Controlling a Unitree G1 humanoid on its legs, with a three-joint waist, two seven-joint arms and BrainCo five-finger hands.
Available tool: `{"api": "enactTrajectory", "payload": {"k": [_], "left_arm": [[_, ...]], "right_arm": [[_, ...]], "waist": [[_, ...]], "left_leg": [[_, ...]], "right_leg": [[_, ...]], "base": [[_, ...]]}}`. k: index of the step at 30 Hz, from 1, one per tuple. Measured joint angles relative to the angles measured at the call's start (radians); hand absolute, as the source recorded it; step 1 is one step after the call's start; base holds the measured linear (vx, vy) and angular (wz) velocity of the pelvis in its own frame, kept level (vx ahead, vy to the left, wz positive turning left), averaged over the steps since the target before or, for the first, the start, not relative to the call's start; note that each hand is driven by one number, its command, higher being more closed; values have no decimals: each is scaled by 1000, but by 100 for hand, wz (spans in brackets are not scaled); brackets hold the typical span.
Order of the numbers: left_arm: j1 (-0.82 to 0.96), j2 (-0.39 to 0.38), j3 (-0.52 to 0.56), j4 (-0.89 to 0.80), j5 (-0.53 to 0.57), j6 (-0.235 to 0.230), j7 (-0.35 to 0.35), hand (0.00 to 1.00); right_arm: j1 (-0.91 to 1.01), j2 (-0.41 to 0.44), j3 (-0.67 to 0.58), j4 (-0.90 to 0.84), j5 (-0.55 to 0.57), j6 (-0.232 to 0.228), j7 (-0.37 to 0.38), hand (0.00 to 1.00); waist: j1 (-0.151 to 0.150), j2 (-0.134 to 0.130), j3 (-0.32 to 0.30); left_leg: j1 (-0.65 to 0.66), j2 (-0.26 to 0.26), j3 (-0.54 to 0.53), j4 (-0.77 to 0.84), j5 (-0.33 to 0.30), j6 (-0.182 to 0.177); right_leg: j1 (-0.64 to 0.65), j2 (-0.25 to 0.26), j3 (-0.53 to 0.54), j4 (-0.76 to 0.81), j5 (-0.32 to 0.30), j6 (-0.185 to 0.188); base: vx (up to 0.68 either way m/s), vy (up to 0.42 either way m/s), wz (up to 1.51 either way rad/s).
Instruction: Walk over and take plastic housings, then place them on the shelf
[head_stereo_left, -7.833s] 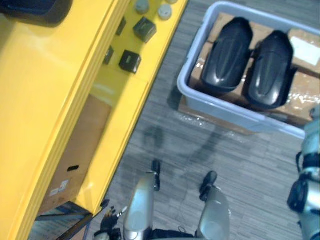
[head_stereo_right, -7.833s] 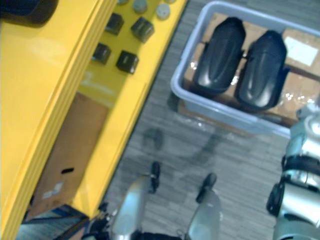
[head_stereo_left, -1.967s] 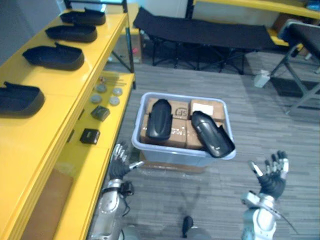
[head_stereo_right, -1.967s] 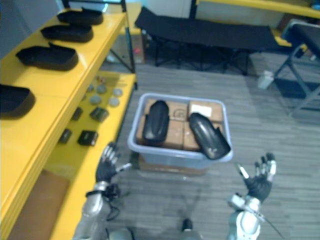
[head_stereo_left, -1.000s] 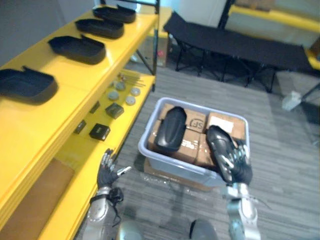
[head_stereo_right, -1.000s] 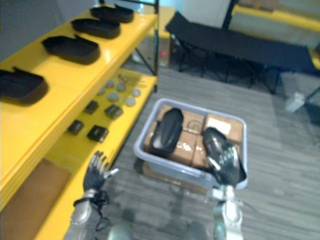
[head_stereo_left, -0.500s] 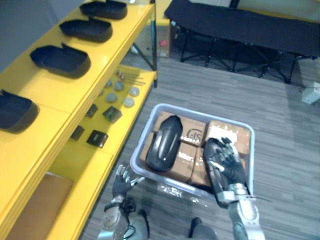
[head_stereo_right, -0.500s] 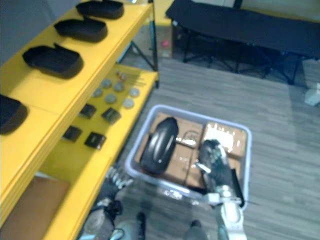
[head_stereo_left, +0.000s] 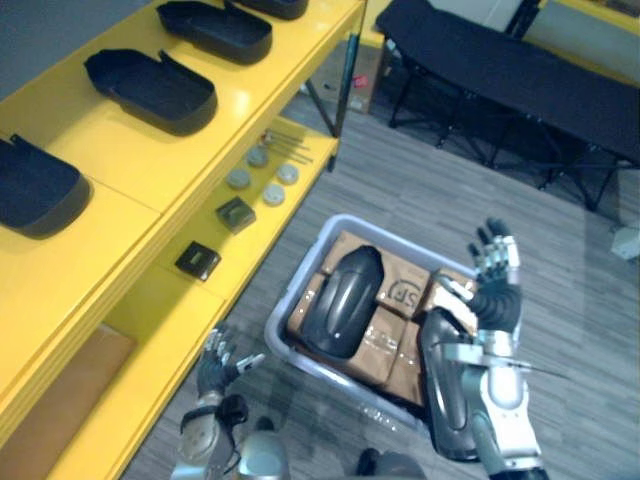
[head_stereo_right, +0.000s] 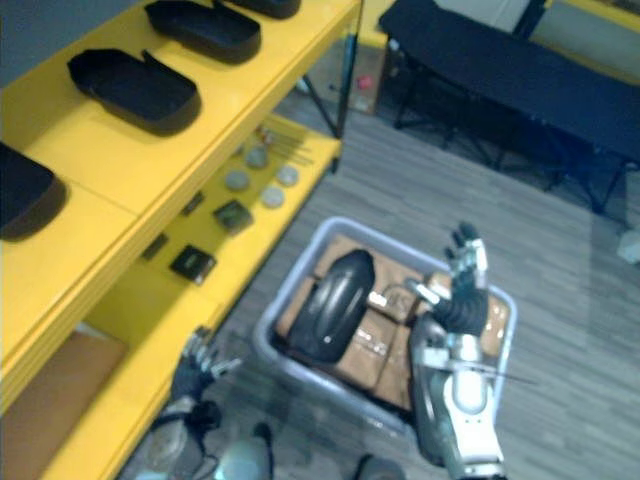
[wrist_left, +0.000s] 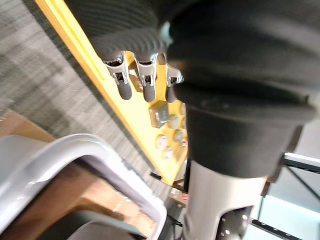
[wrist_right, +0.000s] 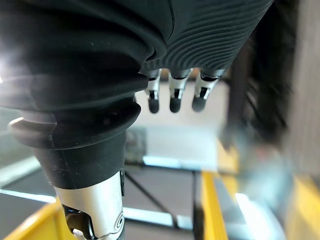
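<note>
Above bin (head_stereo_left: 275, 332) rim, right hand (head_stereo_left: 497, 292), fingers straight

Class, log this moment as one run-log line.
left hand: open, low by shelf | right hand: open, raised over bin | housings: two in bin, ungrasped

Workshop or stockroom: yellow shelving (head_stereo_left: 150, 170), parts bin (head_stereo_left: 300, 300), carpet.

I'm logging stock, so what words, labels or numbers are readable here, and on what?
Cardboard boxes in the grey bin: dark printed marks, too blurred to read.
Black housings: no print visible.
Small dark parts on the yellow shelf: too small to tell.
</note>
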Motion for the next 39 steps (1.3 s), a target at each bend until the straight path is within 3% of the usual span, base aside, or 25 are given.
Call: {"api": "enactTrajectory", "payload": {"k": [1,2,5,8,15,20,24,26,28,29,30,31,32,33,34,36,39], "left_arm": [[-3,6,13,0,1,-6,0,0],[-3,-1,30,16,8,-11,1,0],[17,-50,31,29,8,-12,0,0],[-1,-79,33,30,9,-16,0,0],[-145,-78,17,31,7,-31,71,0],[-195,-104,-54,32,31,-33,104,0],[-217,-107,-93,33,89,-12,99,0],[-248,-105,-92,53,127,38,81,0],[-275,-101,-66,74,127,76,70,0],[-273,-87,-34,73,127,94,68,0],[-269,-76,7,73,126,97,66,0],[-247,-70,39,75,126,100,66,0],[-215,-55,80,77,125,101,71,0],[-191,-42,98,93,125,99,75,0],[-167,-31,121,134,125,97,82,0],[-138,-31,145,184,125,97,84,0],[-76,-41,156,261,111,97,106,0]], "right_arm": [[6,7,-57,-10,4,7,-29,0],[16,12,-140,-11,14,16,-46,0],[75,13,-300,-12,22,18,-79,0],[122,13,-375,-11,46,15,-81,0],[52,44,-310,57,49,-15,-68,0],[-7,46,-221,143,42,-9,-88,0],[-1,64,-226,208,39,-3,-75,0],[9,87,-240,208,49,-4,-32,0],[-3,89,-223,207,50,-3,1,0],[-12,98,-203,209,44,-3,5,0],[-30,121,-194,214,24,-5,-1,0],[-35,132,-170,231,7,-6,-5,0],[-31,137,-127,260,-27,-6,-23,0],[-30,139,-108,269,-56,-6,-46,0],[-37,142,-91,269,-89,-7,-67,0],[-44,142,-83,270,-111,-6,-83,0],[-81,125,-83,270,-105,-2,-80,0]], "waist": [[-5,-22,4],[-18,-39,-1],[-54,-12,-2],[-85,12,-15],[-97,41,-78],[-93,88,-110],[-94,69,-140],[-104,51,-145],[-103,35,-137],[-94,27,-147],[-75,20,-137],[-75,6,-133],[-68,-9,-138],[-49,-18,-141],[-20,-25,-146],[4,-29,-148],[33,-16,-122]], "left_leg": [[-2,-9,5,2,-5,-8],[-4,-3,5,9,-21,-29],[-5,28,31,41,-56,-50],[2,40,57,69,-75,-53],[56,29,100,64,-79,-51],[129,12,111,29,-73,-42],[133,-14,135,12,-66,-31],[93,-21,141,35,-70,-16],[75,-36,151,37,-57,9],[52,-47,145,15,-43,37],[45,-32,185,17,-34,57],[40,-27,189,26,-29,64],[23,-21,179,42,-25,73],[8,-19,172,58,-24,75],[-34,-19,167,85,-21,79],[-100,-27,163,120,-19,83],[-164,-45,178,191,-11,96]], "right_leg": [[-13,-2,0,-42,104,-14],[-4,3,-3,-54,87,-13],[23,35,1,-111,83,-18],[35,44,9,-111,82,-19],[54,33,37,-110,78,-13],[87,20,58,-86,78,-13],[64,2,84,-71,83,-10],[-4,-7,45,-6,114,-48],[-93,-32,-19,97,167,-125],[-90,-19,-27,1,250,-93],[-113,-36,-52,125,154,-144],[-120,-60,-93,314,74,-181],[-79,-68,-120,442,29,-156],[-35,-56,-123,456,16,-125],[27,-33,-111,403,1,-76],[88,-6,-104,287,-1,-33],[181,11,-107,96,-74,-15]], "base": [[57,-144,6],[76,-159,-2],[47,-99,-26],[0,-5,-22],[-23,21,-14],[-58,16,-8],[-112,38,-19],[-152,40,-22],[-235,76,-46],[-273,97,-70],[-254,96,-68],[-174,58,-33],[-123,56,1],[-95,51,11],[-71,34,4],[-106,-3,0],[-197,-48,-9]]}}
